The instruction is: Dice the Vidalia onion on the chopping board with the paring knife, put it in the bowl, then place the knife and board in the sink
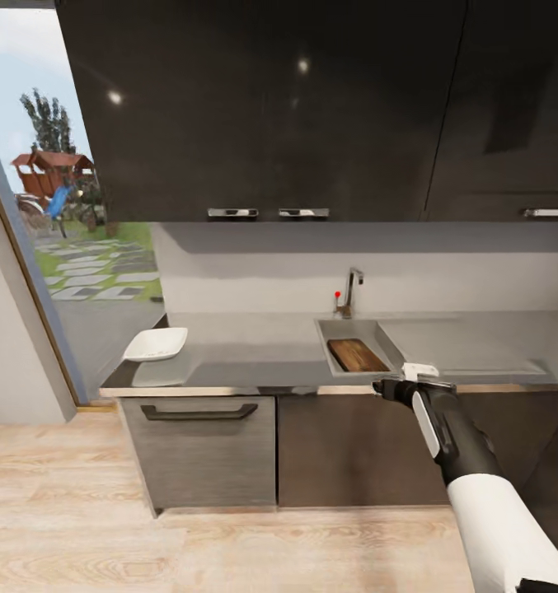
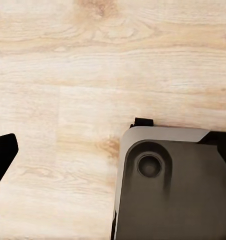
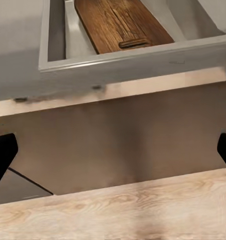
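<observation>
dark glossy cabinets hang over a long grey countertop (image 1: 254,350), with a window onto a garden at the far left and pale wooden floor (image 1: 72,511) below. going left to right along the counter: a white bowl (image 1: 156,343) sits near the left end, well apart from the sink (image 1: 332,333), whose tap (image 1: 350,292) and small red knob stand at the back edge; the chopping board (image 1: 357,355) already lies inside the basin, and the right wrist view shows its handle slot toward the front wall. no knife or onion can be made out. the right gripper (image 1: 412,384) hangs just in front of the counter edge below the sink, its dark fingertips (image 3: 2,155) standing wide apart with nothing between them. the left gripper (image 2: 110,155) points down at the floor beside the robot's base; both fingertips show, so its jaws can be told to be wide open. judging from the board in the sink, the task looks near its end; whether the knife is in the basin too needs checking next.
</observation>
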Robot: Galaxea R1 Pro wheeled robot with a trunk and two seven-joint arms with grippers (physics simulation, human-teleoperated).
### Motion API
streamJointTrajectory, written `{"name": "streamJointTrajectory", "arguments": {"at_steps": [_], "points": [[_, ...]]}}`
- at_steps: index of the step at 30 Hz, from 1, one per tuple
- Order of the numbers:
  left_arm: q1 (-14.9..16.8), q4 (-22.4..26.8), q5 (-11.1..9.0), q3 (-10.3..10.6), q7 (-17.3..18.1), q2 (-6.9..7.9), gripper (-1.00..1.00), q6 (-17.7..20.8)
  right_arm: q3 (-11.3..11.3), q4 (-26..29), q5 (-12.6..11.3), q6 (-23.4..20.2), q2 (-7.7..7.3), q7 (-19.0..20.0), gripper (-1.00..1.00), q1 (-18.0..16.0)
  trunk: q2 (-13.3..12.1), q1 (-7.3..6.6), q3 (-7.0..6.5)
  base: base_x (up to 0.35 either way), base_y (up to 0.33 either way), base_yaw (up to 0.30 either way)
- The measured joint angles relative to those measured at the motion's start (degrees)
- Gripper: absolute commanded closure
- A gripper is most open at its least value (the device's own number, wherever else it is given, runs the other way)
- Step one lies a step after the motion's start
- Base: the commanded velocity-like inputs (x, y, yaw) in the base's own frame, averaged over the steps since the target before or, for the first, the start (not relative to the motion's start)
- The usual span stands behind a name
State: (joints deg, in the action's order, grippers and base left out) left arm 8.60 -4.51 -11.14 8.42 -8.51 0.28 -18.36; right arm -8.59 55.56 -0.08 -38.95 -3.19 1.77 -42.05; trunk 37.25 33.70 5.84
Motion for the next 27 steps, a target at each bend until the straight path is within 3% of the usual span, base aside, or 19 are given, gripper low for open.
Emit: {"name": "streamJointTrajectory", "arguments": {"at_steps": [4,5,9,10,12,15,17,21,23,27], "points": [[0.0,0.1,0.09,0.0,0.21,-0.03,-1.0,-0.05,1.14,-2.61,0.16,1.07,0.01,0.08,-1.0,-0.01,0.01,0.0,0.0,-0.269,0.0,0.0],[0.0,0.2,0.11,0.04,0.18,-0.05,-1.0,-0.07,1.64,-7.41,0.21,5.66,-0.01,0.12,-1.0,0.01,0.0,-0.01,0.01,-0.082,0.0,0.0],[-0.01,0.3,0.27,-0.05,0.12,-0.2,-1.0,-0.09,1.89,-18.56,0.28,16.87,-0.09,0.13,-1.0,-0.01,0.01,-0.03,0.01,-0.029,0.0,0.0],[0.0,0.8,0.35,-0.12,0.09,-0.51,-1.0,-0.12,1.98,-26.12,0.39,25.62,-0.28,0.13,-1.0,0.01,0.03,-0.04,0.01,-0.005,0.0,0.0],[0.01,2.45,0.41,-0.16,0.09,-0.88,-1.0,-0.1,2.09,-35.8,0.5,34.67,-0.43,0.13,-1.0,0.0,0.02,-0.03,0.01,-0.002,0.0,0.0],[0.08,9.14,0.58,-0.17,-0.87,-1.32,-1.0,-0.23,2.41,-50.82,1.93,54.34,-0.57,0.14,-1.0,1.06,0.02,-0.03,0.01,0.0,0.0,0.0],[0.07,13.19,0.58,-0.25,-2.15,-1.48,-1.0,-0.2,2.67,-53.05,4.04,61.67,-0.17,0.12,-1.0,4.85,0.02,-0.03,0.02,0.0,0.0,0.0],[0.05,19.62,0.53,-0.33,-3.44,-0.85,-1.0,-0.42,2.83,-54.44,12.86,74.13,2.02,-0.01,-1.0,14.93,0.03,-0.03,0.02,0.0,0.0,0.0],[0.06,20.1,0.41,-0.29,-3.55,0.36,-1.0,-0.71,2.74,-54.52,14.1,77.73,2.35,-0.31,-1.0,16.61,0.03,-0.03,0.01,0.0,0.0,0.0],[0.04,20.21,0.38,-0.22,-3.54,1.3,-1.0,-0.85,2.67,-54.55,14.45,78.82,2.4,-0.43,-1.0,17.13,0.02,-0.03,0.0,0.0,0.0,0.0]]}}
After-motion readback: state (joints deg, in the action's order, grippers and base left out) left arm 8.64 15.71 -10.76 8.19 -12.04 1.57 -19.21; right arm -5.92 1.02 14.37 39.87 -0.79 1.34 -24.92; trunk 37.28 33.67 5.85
